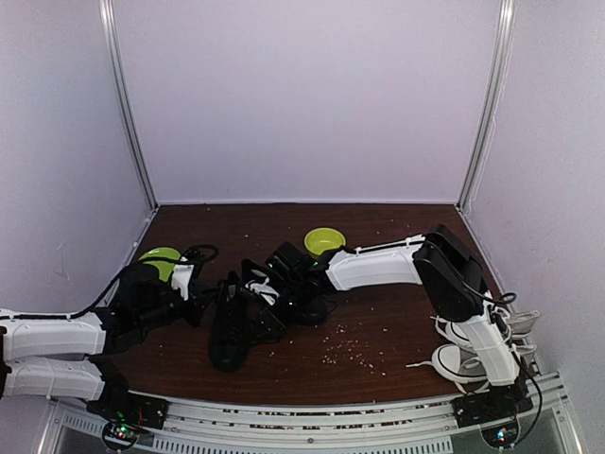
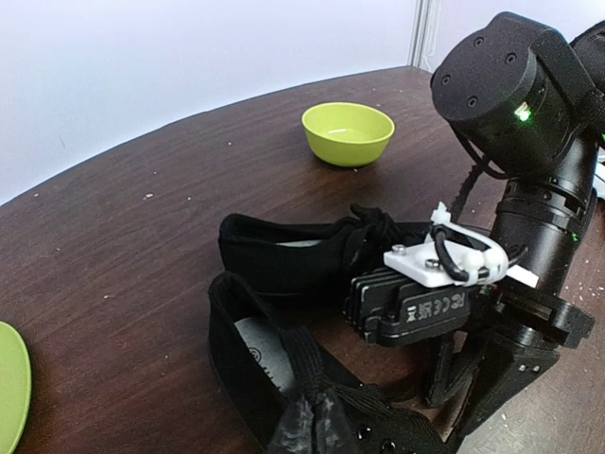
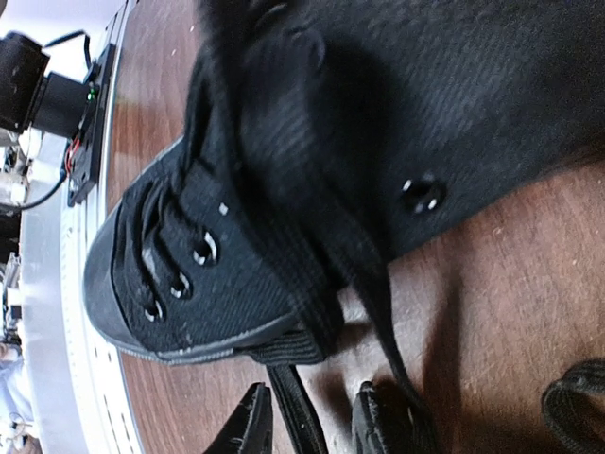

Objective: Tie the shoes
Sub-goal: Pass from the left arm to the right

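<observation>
Black canvas covers the shoes [image 1: 236,326] completely, and their laces and rubber soles are black too. The pair lies in the middle of the surface [image 1: 397,312], a dark brown wood with a fine grain, between the two arms. The shoes lie close together and appear to touch.

In the right wrist view the cloth shows a tight woven texture with a few pale specks on it. The toe is rounded and covered in the same cloth, with a thin sole rim. Small metal eyelets [image 3: 203,251] shine in a row beside the tongue, and two more sit low on the side wall.

A flat woven lace [image 3: 295,402] comes down from the shoe and passes between the fingers [image 3: 248,426] of the right claw [image 3: 307,430]. This claw is partly spread: a gap shows between the lace and one finger, so the lace is not pinched. The left claw [image 2: 312,427] is pressed together just at the opening of the nearer shoe. Whether a lace is caught in it, the pictures do not tell.

A round lime-green bowl [image 2: 348,132], smooth and glossy, stands behind the shoes, and a green plate [image 1: 159,257] lies to the left. Pale crumbs [image 1: 354,345] are scattered on the wood. Pale sneakers [image 1: 468,357] with white laces sit at the right edge.
</observation>
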